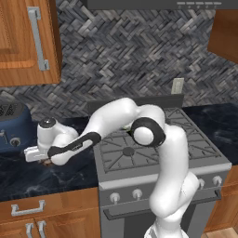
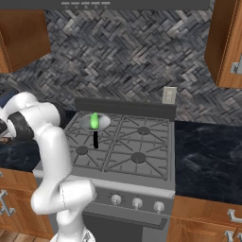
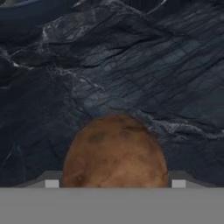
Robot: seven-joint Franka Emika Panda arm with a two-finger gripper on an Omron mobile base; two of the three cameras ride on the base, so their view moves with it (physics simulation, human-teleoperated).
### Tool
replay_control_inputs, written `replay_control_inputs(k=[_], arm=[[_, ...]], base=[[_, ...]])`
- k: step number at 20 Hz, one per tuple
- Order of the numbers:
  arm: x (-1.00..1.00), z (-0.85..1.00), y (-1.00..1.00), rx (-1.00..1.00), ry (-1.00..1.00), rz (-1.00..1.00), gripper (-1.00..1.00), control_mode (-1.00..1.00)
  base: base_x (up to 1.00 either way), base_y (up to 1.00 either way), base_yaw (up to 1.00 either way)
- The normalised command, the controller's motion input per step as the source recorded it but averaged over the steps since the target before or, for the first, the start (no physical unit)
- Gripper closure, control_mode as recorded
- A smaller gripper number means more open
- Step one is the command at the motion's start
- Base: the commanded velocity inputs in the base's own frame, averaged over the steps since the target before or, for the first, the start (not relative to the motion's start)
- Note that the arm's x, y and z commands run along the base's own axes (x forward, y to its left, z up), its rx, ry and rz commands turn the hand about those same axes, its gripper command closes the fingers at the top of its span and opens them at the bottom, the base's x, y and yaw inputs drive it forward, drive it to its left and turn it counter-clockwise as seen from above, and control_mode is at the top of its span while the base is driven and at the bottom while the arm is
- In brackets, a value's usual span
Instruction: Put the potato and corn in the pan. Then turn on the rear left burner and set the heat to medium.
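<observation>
Hand view: potato [image 3: 115, 153] bottom cut off

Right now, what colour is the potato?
Brown, with darker blotches. The potato shows best in the hand view, on the dark marbled counter.

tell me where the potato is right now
The potato sits on the dark marble counter left of the stove, between the hand fingertips in the hand view; the corn is already in the pan.

The corn [image 2: 94, 120] lies in the pan [image 2: 102, 124] on the rear left burner [image 2: 90, 126].
</observation>
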Motion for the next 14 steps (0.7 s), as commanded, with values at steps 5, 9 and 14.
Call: replay_control_inputs(k=[5, 9, 14], arm=[[-0.61, 0.43, -0.51, 0.12, -0.07, 0.00, 1.00, -1.00], [-0.20, 0.46, -0.61, 0.07, 0.00, 0.00, 1.00, -1.00], [0.03, 0.48, -0.61, 0.00, 0.00, 0.00, 1.00, -1.00]], base=[[0.00, 0.00, 0.00], [0.00, 0.00, 0.00], [0.00, 0.00, 0.00]])
